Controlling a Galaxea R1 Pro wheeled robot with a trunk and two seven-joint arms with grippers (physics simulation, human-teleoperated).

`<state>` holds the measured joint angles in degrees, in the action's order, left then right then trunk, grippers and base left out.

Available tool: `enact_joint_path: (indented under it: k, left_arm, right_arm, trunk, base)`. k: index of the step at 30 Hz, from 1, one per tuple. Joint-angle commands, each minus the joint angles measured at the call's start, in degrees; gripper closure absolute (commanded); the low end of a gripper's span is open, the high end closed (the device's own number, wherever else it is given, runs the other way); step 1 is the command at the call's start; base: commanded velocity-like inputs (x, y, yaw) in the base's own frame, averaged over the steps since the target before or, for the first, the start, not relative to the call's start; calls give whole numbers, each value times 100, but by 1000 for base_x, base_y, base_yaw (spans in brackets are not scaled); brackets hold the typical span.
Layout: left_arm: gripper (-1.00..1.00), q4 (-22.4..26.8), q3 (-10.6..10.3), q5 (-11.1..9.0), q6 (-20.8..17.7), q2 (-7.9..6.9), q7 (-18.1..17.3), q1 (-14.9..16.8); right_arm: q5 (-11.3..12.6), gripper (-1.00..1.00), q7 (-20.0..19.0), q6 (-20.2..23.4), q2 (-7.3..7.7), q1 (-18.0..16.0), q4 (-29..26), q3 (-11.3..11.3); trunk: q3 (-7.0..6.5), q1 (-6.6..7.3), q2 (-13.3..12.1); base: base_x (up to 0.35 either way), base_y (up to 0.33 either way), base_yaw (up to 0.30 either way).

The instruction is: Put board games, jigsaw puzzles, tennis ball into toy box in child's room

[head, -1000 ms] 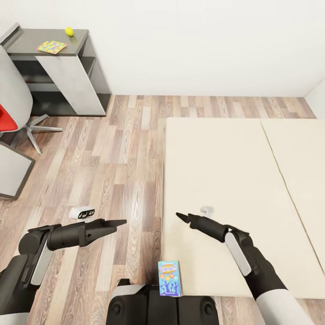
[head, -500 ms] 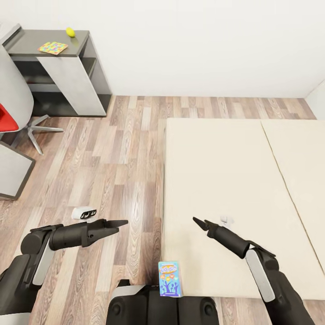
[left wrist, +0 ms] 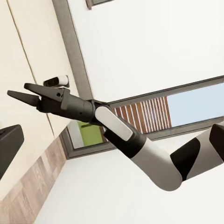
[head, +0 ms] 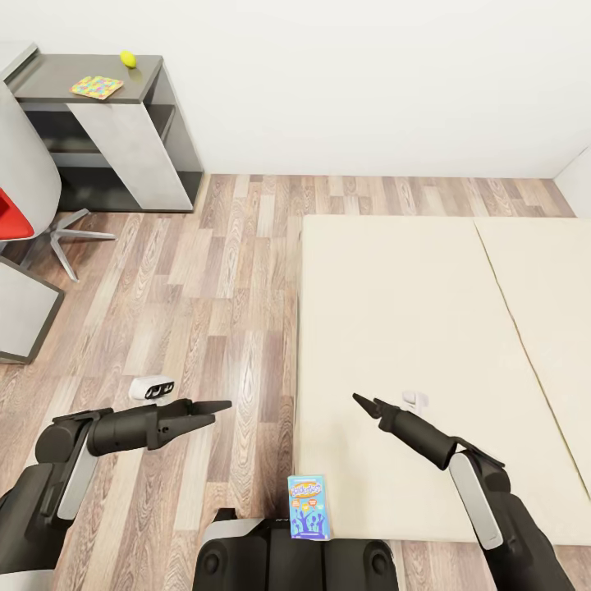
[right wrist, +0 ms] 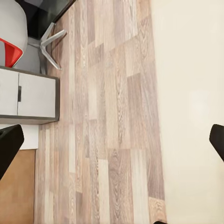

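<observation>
A small blue board game (head: 310, 507) lies at the near corner of the bed (head: 410, 312), just above my base. Far off at the left, a mosaic jigsaw puzzle (head: 96, 85) and the tennis ball (head: 127, 57) rest on the dark lower section of the table (head: 49, 78). The toy box is out of view. My left gripper (head: 217, 408) hovers open over the wood floor, holding nothing. Over the bed's near part, my right gripper (head: 365, 401) is open and empty too. It also shows in the left wrist view (left wrist: 18, 91). Its fingers (right wrist: 9, 144) stand wide apart in the right wrist view.
The red-and-white swivel chair (head: 25, 217) stands at the left beside a grey desk corner (head: 25, 312). A small white object (head: 152, 387) sits near my left gripper and another (head: 413, 400) near my right one. Wood floor (head: 230, 271) separates the bed from the table.
My right arm swung to the right and slightly toward me over the bed, then nearly stopped. The small white object beside it shifted along with it. The left arm barely moved.
</observation>
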<state>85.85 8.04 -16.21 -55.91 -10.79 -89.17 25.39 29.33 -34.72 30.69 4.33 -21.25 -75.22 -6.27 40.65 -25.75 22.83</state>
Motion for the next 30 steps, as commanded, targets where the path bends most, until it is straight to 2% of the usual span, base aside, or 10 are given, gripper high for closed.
enact_joint_path:
  k: [1, 6, 11, 14, 30]
  left_arm:
    - [-100, 1, 1, 5, -61, -2, -21, 3]
    - [-100, -11, 3, 125, -61, -8, -19, -1]
    - [-100, -315, 27, 514, 134, -33, -11, -35]
    - [-100, -510, 29, 592, 256, -26, 0, -37]
    - [-100, -683, 177, 619, 339, -63, -46, 2]
  right_arm:
    - [40, -100, -17, 65, 5, -2, -2, -37]
    - [52, -100, -156, 119, 63, -2, 4, -308]
    - [47, -100, -292, 121, 90, -2, 3, -508]
    - [46, -100, -308, 112, 93, -2, 6, -573]
    - [46, -100, -327, 63, 74, -2, 51, -612]
  trunk:
    - [6, -3, 9]
    - [6, -3, 9]
    - [2, -3, 9]
    - [-17, -3, 9]
    - [-162, -3, 9]
  base:
    - [0, 0, 0]
    - [0, 0, 0]
    - [0, 0, 0]
    - [0, 0, 0]
    - [0, 0, 0]
